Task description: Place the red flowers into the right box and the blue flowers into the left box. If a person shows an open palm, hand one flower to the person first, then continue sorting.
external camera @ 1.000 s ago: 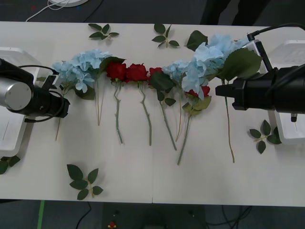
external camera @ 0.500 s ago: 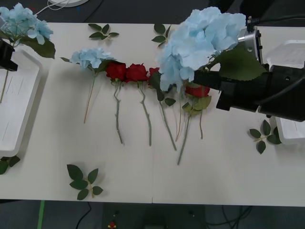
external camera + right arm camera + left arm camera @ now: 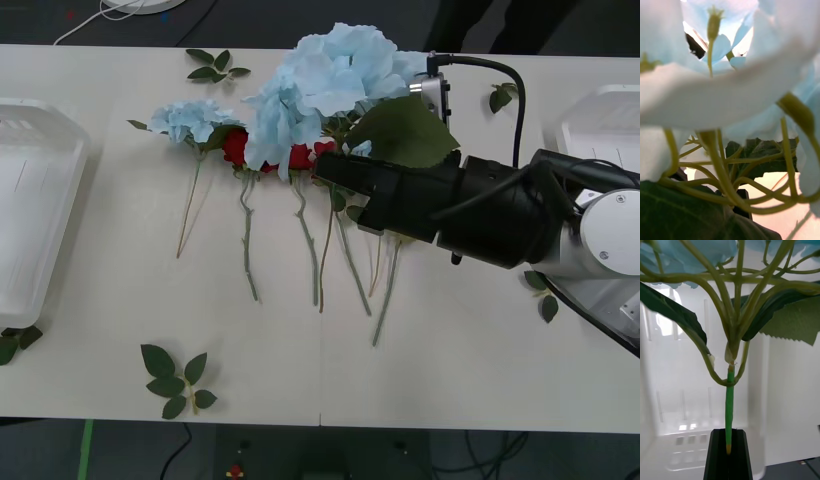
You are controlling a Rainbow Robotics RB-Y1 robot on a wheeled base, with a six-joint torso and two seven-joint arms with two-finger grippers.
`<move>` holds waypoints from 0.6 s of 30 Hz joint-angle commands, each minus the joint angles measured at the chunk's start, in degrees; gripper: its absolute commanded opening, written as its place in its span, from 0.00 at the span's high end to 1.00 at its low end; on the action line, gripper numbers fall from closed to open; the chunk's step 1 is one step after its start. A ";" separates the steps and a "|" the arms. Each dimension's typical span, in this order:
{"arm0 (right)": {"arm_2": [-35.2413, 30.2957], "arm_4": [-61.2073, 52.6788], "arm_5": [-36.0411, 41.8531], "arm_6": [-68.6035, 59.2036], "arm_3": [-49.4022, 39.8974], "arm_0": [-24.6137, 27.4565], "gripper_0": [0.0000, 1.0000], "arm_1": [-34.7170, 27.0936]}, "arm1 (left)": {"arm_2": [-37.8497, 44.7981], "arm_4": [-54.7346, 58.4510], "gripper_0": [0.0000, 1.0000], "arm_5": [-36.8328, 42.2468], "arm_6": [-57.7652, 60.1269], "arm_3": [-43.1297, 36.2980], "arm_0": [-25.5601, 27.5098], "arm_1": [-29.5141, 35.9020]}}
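I am looking down at a white table [image 3: 450,380] from above. At the far left the left box [image 3: 40,210], a shallow white tray, is lying flat. My left gripper [image 3: 729,453] is hovering over that tray, its black fingers closed together on the thin green stem of a blue flower [image 3: 729,405], whose leaves and pale petals are spreading above the fingers.

Moving right, a small blue flower on the table [image 3: 190,120] is lying with its stem pointing toward me. Just beside it the red flowers [image 3: 236,146] are lying in a row, their heads partly hidden.

Above them my right gripper [image 3: 335,172] is reaching in from the right side, carrying a large blue flower cluster [image 3: 320,85] with one broad green leaf resting over the arm. Its fingers are closed on the stem, and the right wrist camera is pressed up against the petals and pale green stalks.

At the far right the right box [image 3: 590,120] is sitting near the table edge.
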 commanded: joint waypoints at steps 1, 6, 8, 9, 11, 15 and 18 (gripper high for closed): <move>3.62 -0.71 -3.29 0.45 1.07 -5.08 1.00 1.58 | 6.84 -3.78 1.00 -5.16 -4.24 1.58 2.66 1.20; 4.67 -0.80 -4.52 0.01 2.04 -7.10 1.00 2.11 | 13.96 -4.14 1.00 -13.78 -6.96 -0.27 11.53 -2.40; 4.76 -2.29 -4.44 -0.08 2.04 -7.28 1.00 1.93 | 15.36 -4.14 1.00 -19.49 -7.32 -2.38 15.75 -4.43; 4.76 -2.64 -4.44 0.01 2.04 -7.28 1.00 1.93 | 15.36 -4.14 1.00 -20.99 -7.32 -2.99 16.81 -4.87; 4.85 -3.70 -4.00 0.01 2.13 -7.28 1.00 1.85 | 15.28 -4.05 1.00 -26.43 -7.49 -4.40 19.97 -6.27; 4.85 -5.01 -3.56 0.10 2.04 -7.28 1.00 1.49 | 15.19 -4.05 1.00 -32.85 -7.76 -4.57 23.05 -8.64; 4.85 -5.54 -3.21 0.01 2.04 -7.28 1.00 1.14 | 13.69 -4.40 1.00 -34.70 -7.76 -4.57 23.40 -9.96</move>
